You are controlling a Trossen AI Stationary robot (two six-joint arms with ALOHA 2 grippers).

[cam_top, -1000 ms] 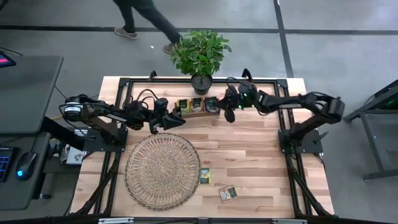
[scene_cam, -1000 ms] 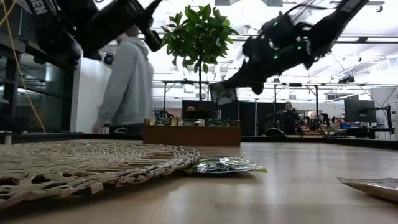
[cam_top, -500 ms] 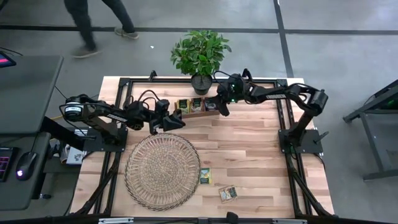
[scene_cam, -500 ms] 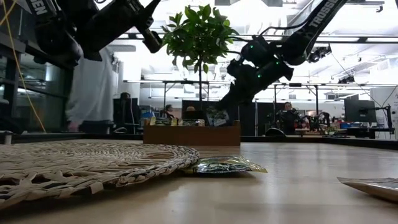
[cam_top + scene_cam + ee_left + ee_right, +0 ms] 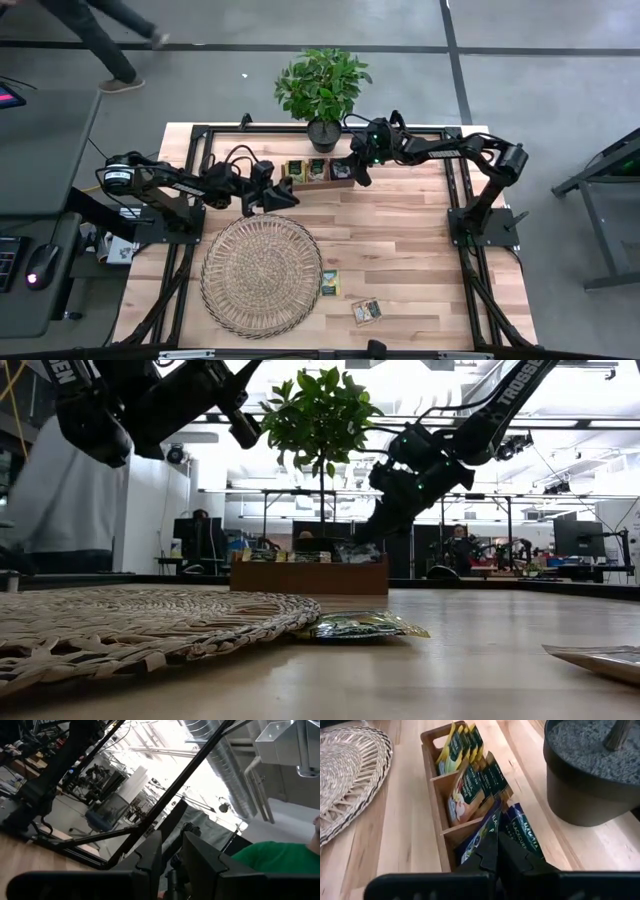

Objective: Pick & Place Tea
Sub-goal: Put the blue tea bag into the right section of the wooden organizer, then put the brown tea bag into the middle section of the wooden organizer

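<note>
The small wooden tray (image 5: 318, 172) stands near the table's far edge with upright tea sachets in three compartments: yellow-green, pale and dark navy (image 5: 522, 832). My right gripper (image 5: 353, 170) (image 5: 496, 851) is shut over the tray's right compartment, among the navy sachets. Two more sachets lie flat on the table, one (image 5: 330, 283) by the round wicker mat (image 5: 262, 275) and one (image 5: 366, 311) nearer the near edge. My left gripper (image 5: 285, 194) hovers open just left of the tray, touching nothing. My right gripper pinches the upper edge of a dark navy sachet (image 5: 485, 837) between its two shut fingers. It comes slanting down from the table's right. The sachet stands upright in the tray's right compartment (image 5: 355, 550) beside other navy ones. The fingers hide the exact contact.
A potted plant (image 5: 322, 132) stands just behind the tray, its dark pot (image 5: 590, 775) close to my right gripper. The wicker mat (image 5: 130, 620) fills the left near part of the table. Bare wood lies between tray and mat. A person walks on the floor beyond the far edge.
My right gripper, carrying a sachet in the air above the tray's right end, moved down to the tray's right compartment; the sachet now stands inside it. The person beyond the table walked toward the left.
</note>
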